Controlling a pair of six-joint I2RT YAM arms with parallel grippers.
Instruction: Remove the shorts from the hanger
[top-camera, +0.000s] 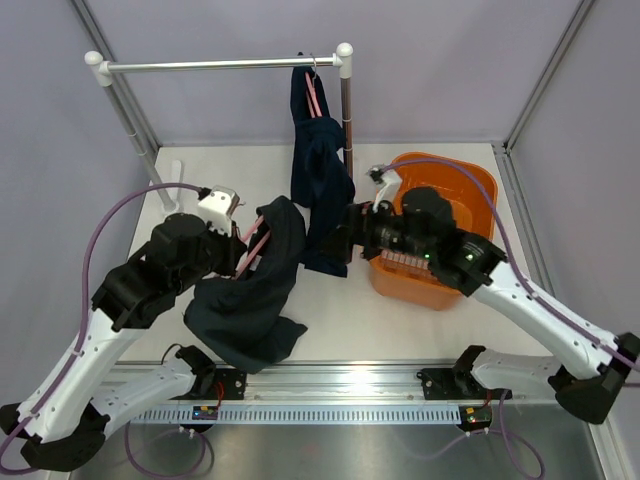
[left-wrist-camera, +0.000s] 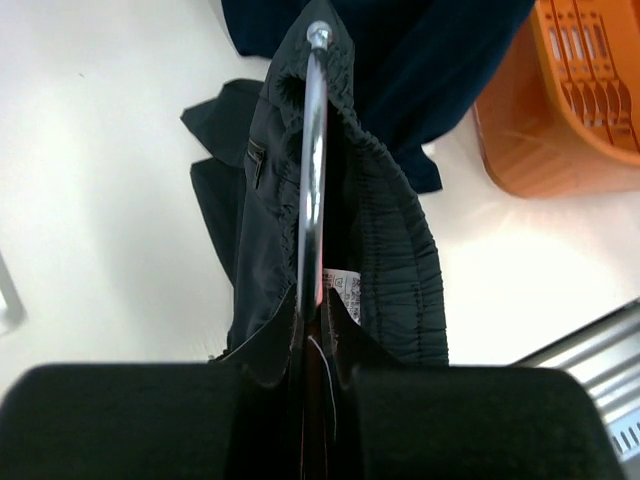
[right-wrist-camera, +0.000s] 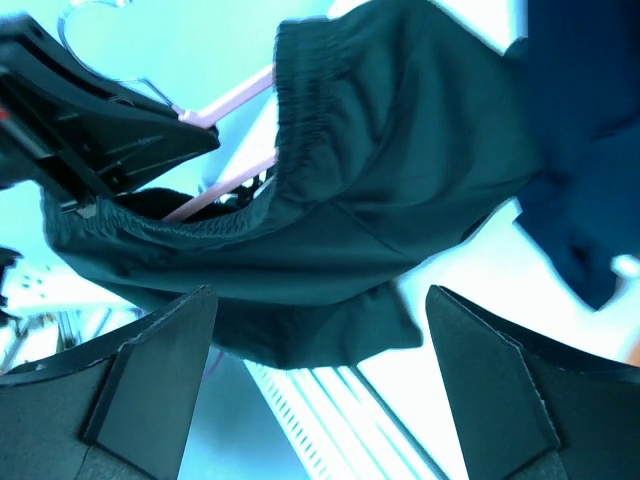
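Note:
One pair of dark navy shorts (top-camera: 250, 300) hangs on a pink hanger (top-camera: 258, 240) above the table's front left. My left gripper (top-camera: 245, 255) is shut on that hanger. In the left wrist view the hanger's arm runs out from between my shut fingers, with the elastic waistband (left-wrist-camera: 390, 230) around it. My right gripper (top-camera: 345, 240) is open just right of these shorts. In the right wrist view its fingertips (right-wrist-camera: 150, 380) stand wide apart below the cloth (right-wrist-camera: 380, 180), apart from it. A second pair of shorts (top-camera: 320, 180) hangs from the rail on another pink hanger (top-camera: 313, 95).
A metal rail (top-camera: 220, 66) on two posts crosses the back of the table. An orange basket (top-camera: 480, 185) stands at the right, under my right arm. A rail with cables runs along the table's near edge (top-camera: 330, 385). Walls close in the sides and back.

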